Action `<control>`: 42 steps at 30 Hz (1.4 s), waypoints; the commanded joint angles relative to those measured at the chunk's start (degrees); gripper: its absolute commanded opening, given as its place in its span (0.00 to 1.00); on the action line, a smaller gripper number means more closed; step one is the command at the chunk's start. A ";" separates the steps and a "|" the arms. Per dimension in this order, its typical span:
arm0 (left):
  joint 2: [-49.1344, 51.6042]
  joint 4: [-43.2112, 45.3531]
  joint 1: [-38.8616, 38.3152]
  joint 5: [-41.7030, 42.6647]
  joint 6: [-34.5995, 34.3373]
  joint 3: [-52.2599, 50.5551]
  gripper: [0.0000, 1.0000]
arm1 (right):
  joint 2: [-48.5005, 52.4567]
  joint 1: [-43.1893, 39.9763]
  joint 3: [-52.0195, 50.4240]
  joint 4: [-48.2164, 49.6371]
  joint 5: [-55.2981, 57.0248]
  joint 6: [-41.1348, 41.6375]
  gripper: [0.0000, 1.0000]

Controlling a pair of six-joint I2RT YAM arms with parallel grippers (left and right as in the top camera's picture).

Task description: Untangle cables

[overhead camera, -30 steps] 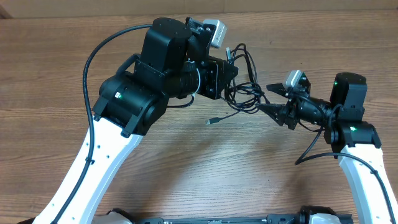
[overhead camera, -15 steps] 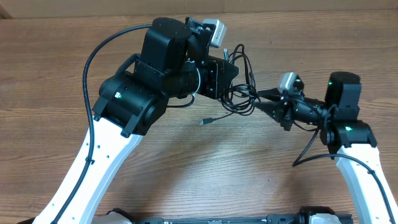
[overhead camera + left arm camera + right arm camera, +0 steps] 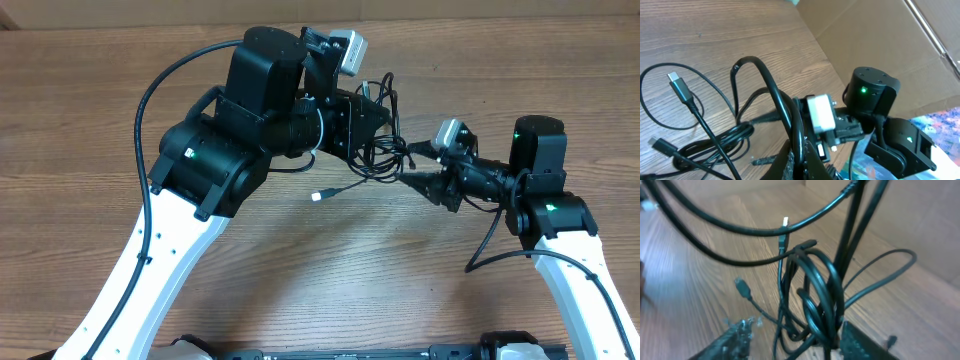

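The cables (image 3: 385, 152) are a tangle of thin black cords between my two grippers, held in the air above the wooden table. One loose plug end (image 3: 320, 196) hangs in the air to the left of the tangle. My left gripper (image 3: 378, 118) is shut on one cord, seen pinched between its jaws (image 3: 801, 162) in the left wrist view, with loops (image 3: 715, 135) and a USB plug (image 3: 679, 85) below. My right gripper (image 3: 410, 165) is open with its fingertips in the tangle; a bundle of loops (image 3: 815, 295) hangs between its jaws (image 3: 797, 340).
A cardboard wall (image 3: 500, 10) runs along the far table edge and also shows in the left wrist view (image 3: 880, 35). The left arm's thick black cable (image 3: 150, 100) arcs over the left side. The two arms are close together over the table (image 3: 300, 270).
My right gripper has moved left into the tangle. The tangle and the loose plug end have shifted left. The left arm has hardly moved.
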 commanded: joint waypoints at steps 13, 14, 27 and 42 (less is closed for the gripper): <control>-0.76 1.46 0.26 2.95 -0.66 2.34 0.04 | -0.09 0.33 1.31 -0.28 1.68 -0.39 0.09; -0.76 1.11 0.26 1.55 -0.63 2.34 0.04 | -0.09 0.33 1.31 -0.48 1.68 -0.37 0.04; -0.33 -8.61 0.26 -17.25 4.90 2.34 1.00 | -0.11 0.26 1.31 -0.02 1.25 5.73 0.04; 0.09 -15.34 0.11 -7.61 18.01 2.34 1.00 | -0.09 0.15 1.31 7.15 1.66 36.85 0.04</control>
